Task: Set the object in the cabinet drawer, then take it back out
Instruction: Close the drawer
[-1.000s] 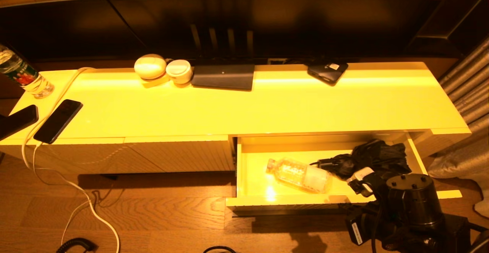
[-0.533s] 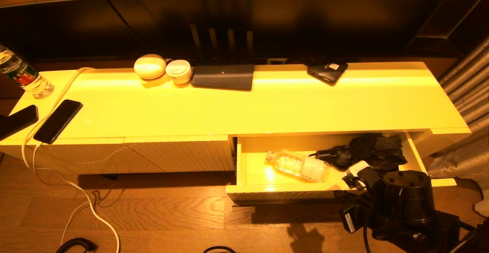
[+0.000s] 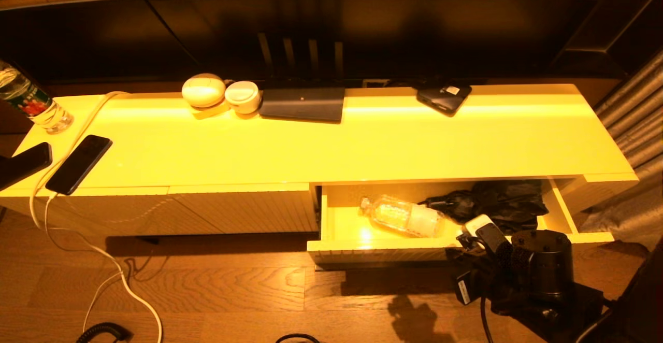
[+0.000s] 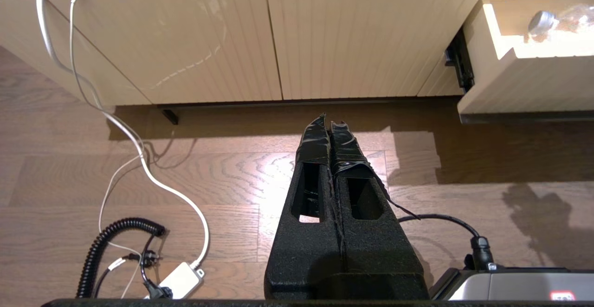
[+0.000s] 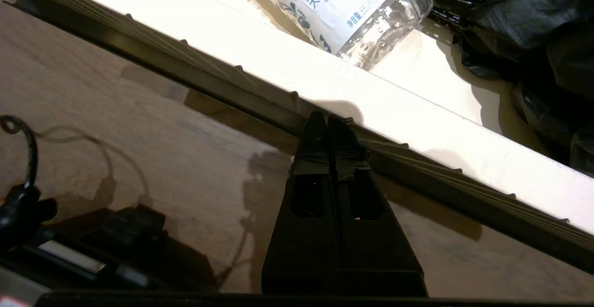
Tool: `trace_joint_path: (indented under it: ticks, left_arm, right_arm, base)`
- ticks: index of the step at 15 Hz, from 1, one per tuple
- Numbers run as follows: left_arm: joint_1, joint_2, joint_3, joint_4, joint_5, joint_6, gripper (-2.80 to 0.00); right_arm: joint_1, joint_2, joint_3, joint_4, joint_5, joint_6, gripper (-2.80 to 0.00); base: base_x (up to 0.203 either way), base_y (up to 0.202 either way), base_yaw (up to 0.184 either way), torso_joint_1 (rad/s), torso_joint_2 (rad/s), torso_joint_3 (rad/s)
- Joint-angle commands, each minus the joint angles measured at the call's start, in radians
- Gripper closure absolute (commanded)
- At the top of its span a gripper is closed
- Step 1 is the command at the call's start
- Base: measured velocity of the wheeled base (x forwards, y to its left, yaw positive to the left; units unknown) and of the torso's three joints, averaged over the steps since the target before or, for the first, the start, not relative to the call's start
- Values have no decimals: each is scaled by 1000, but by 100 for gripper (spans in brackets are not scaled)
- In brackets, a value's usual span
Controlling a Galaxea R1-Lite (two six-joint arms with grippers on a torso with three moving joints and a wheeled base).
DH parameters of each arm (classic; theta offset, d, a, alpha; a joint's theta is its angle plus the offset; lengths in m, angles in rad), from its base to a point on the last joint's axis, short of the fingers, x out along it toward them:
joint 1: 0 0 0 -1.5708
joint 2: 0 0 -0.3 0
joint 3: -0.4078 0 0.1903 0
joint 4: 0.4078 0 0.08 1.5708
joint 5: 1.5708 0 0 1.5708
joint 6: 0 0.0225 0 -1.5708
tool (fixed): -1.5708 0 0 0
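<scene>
Glossy cream-yellow inside the cabinet drawer (image 3: pixel 339 224), pale ribbed front. Clear bottle (image 3: pixel 404 216), white label; black bundle (image 3: pixel 497 204) beside.

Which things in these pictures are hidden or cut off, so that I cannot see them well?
- Head view: the right gripper is hidden behind its own arm at the cabinet drawer front.
- Head view: the black bundle in the drawer is too dark to identify.
- Right wrist view: the bottle is cut off by the picture's edge; its cap is unseen.
- Left wrist view: the drawer's right part is cut off.
</scene>
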Motion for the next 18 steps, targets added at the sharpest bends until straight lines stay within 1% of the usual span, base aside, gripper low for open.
trace_joint_path:
  ticks: [1, 2, 4, 8, 10, 12, 15, 18]
  left_arm:
    - [0, 0, 2, 0, 0, 0, 0]
    - [0, 0, 3, 0, 0, 0, 0]
    - [0, 0, 3, 0, 0, 0, 0]
    - [0, 0, 2, 0, 0, 0, 0]
    - [0, 0, 2, 1, 0, 0, 0]
    - [0, 0, 2, 0, 0, 0, 0]
    - [0, 0, 3, 0, 0, 0, 0]
    - [0, 0, 3, 0, 0, 0, 0]
  right_arm:
    - [-8, 57, -4, -85, -1, -32, 0]
    - [-10, 61, -7, -100, -1, -46, 0]
    - [-26, 87, -18, -167, 1, -104, 0]
    - [-44, 167, -36, -284, 8, -123, 0]
    - [-60, 171, -53, -287, 14, -124, 0]
    - [-93, 184, -99, -287, 39, -125, 0]
    - [-105, 204, -136, -287, 42, -125, 0]
    - [-111, 242, -213, -287, 42, -126, 0]
  base:
    - [0, 0, 0, 0, 0, 0]
    - [0, 0, 0, 0, 0, 0]
    - [0, 0, 0, 0, 0, 0]
    - [0, 0, 0, 0, 0, 0]
    - [0, 0, 0, 0, 0, 0]
    - [0, 0, 0, 0, 0, 0]
    - [0, 0, 0, 0, 0, 0]
    - [0, 0, 0, 0, 0, 0]
